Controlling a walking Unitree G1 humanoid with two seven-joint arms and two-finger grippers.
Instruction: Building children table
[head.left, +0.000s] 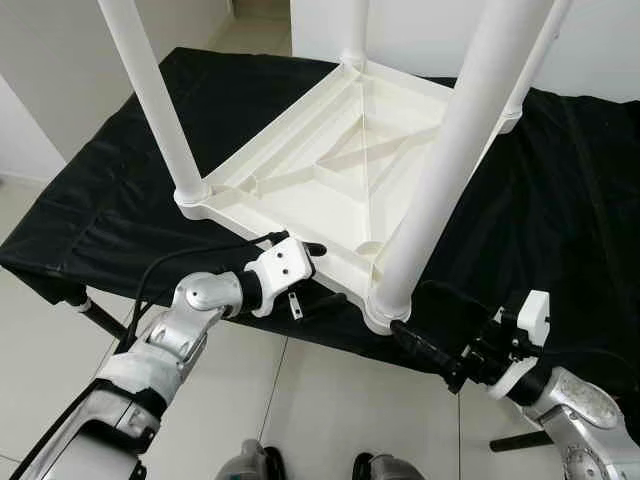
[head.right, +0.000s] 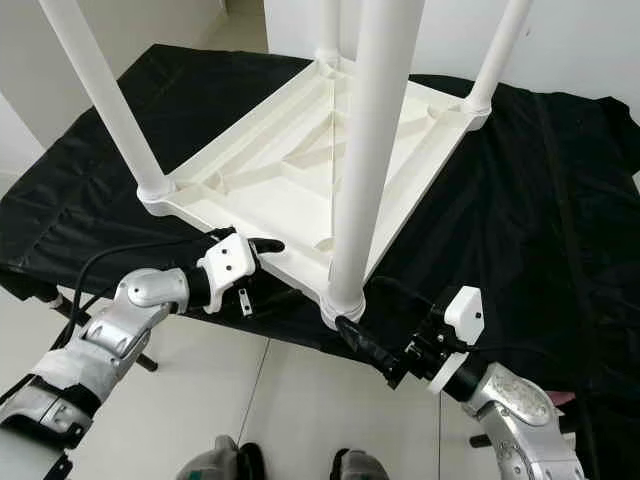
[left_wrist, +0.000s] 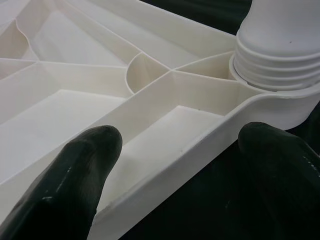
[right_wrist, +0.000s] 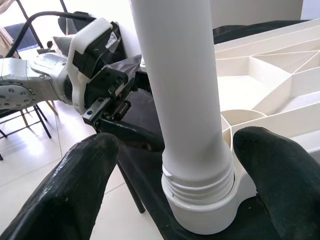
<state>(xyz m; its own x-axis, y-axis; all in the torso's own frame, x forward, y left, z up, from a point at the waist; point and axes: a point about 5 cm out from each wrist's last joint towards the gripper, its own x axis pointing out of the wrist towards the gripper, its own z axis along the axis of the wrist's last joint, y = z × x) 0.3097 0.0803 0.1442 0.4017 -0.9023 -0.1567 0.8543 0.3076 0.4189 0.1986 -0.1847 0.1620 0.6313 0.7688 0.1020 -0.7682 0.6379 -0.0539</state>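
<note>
A white plastic children's table (head.left: 330, 170) lies upside down on a black cloth (head.left: 560, 200), with legs standing up from its corners. The near corner leg (head.left: 450, 150) sits in its threaded socket (right_wrist: 200, 200). My left gripper (head.left: 312, 272) is open at the table's near rim (left_wrist: 165, 175), one finger (left_wrist: 75, 170) inside the rim and the other outside, just left of that corner. My right gripper (head.left: 405, 330) is open at the base of the near leg (right_wrist: 180, 90), with a finger (right_wrist: 75, 190) on each side and gaps to the leg.
The left corner leg (head.left: 150, 90) and two far legs rise out of the top of the picture. The cloth-covered stand ends just in front of me, with white floor tiles (head.left: 320, 400) and my feet (head.left: 250, 462) below. Walls (head.left: 60, 60) stand behind and to the left.
</note>
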